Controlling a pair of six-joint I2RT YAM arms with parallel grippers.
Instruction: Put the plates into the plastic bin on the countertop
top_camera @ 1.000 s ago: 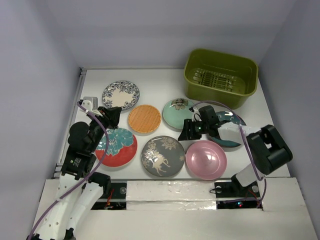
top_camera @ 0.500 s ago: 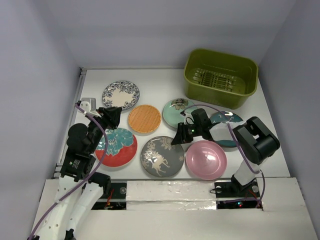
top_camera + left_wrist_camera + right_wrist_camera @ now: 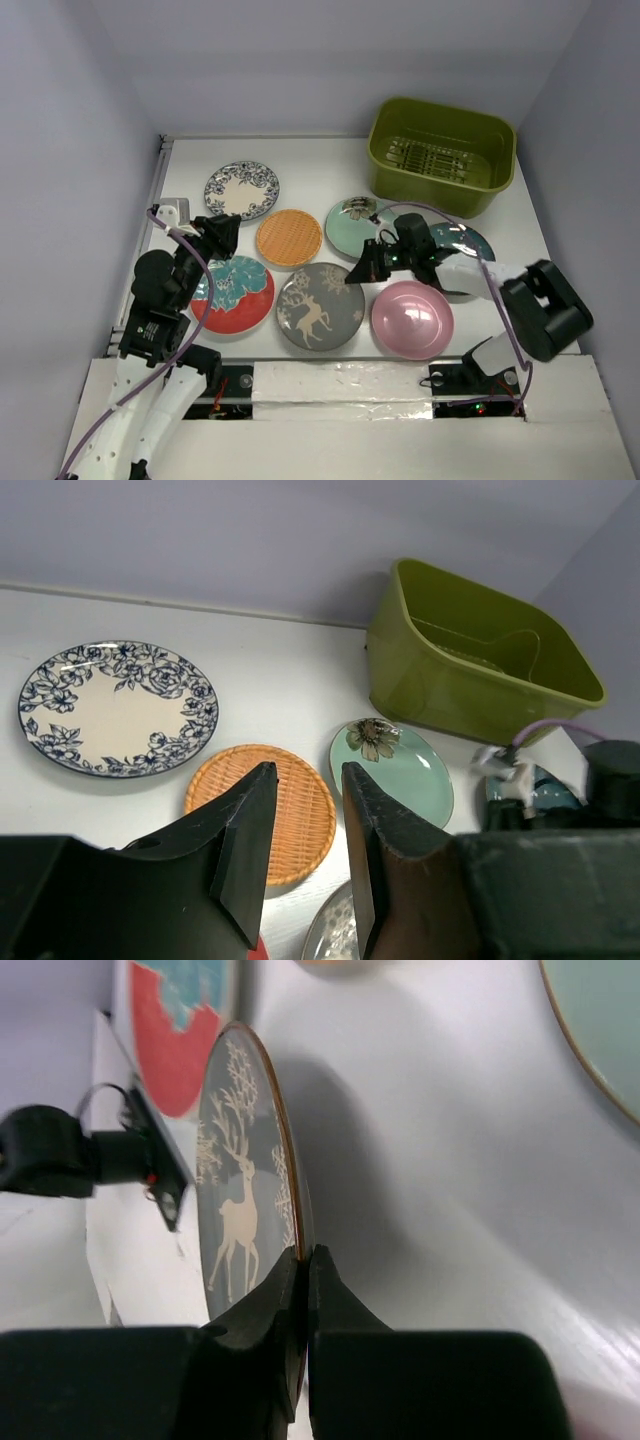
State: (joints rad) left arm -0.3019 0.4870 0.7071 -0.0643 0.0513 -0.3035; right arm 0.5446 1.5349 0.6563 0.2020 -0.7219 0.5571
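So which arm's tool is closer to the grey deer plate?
Right. The right tool pinches the rim of the grey plate. The left tool hangs open away from it, left of the orange plate.

Grey deer-patterned plate (image 3: 320, 307) tilted among six other plates (image 3: 241, 189) on the white countertop (image 3: 320, 165), olive-green bin (image 3: 425, 192) at far right.

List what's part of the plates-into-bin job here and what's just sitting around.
Job:
- white floral plate
- orange plate
- mint plate
- red-and-teal plate
- grey deer plate, rim pinched by the right gripper
- pink plate
- dark teal plate
- green bin

Lying about:
- white strip by the arm bases
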